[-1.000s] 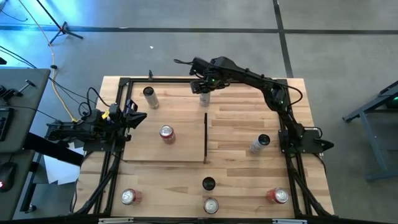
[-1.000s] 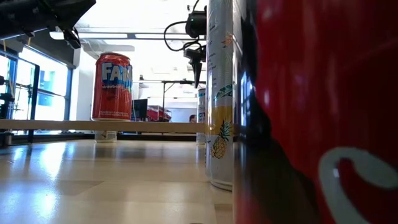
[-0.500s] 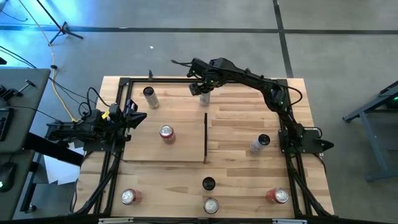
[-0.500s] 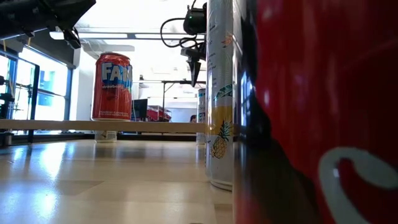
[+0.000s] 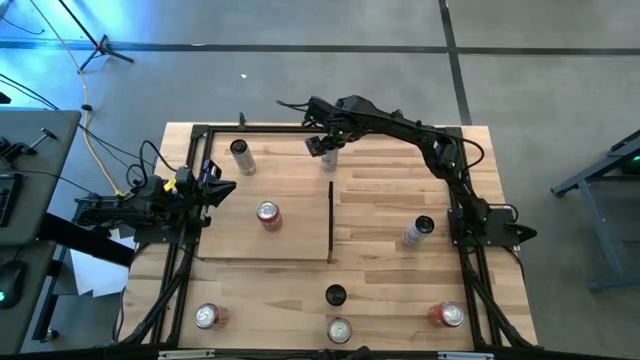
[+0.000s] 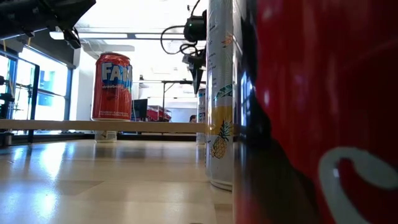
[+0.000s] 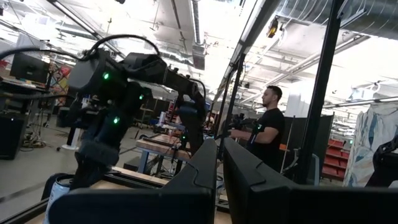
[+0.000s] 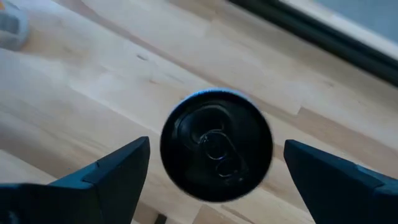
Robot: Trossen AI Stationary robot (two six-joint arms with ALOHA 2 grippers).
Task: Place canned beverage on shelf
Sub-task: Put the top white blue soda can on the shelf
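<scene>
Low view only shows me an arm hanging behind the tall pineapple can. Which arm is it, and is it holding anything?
Observer: The right one. The high view puts the right end effector at the table's far edge, just past the end of the dark strip.
Operator: Holding anything?
Observer: No. Its wrist view shows a black-topped can standing directly below, between open fingers that don't touch it.
Operator: And the left arm?
Observer: The left end effector is shut, over the table's left edge.
</scene>
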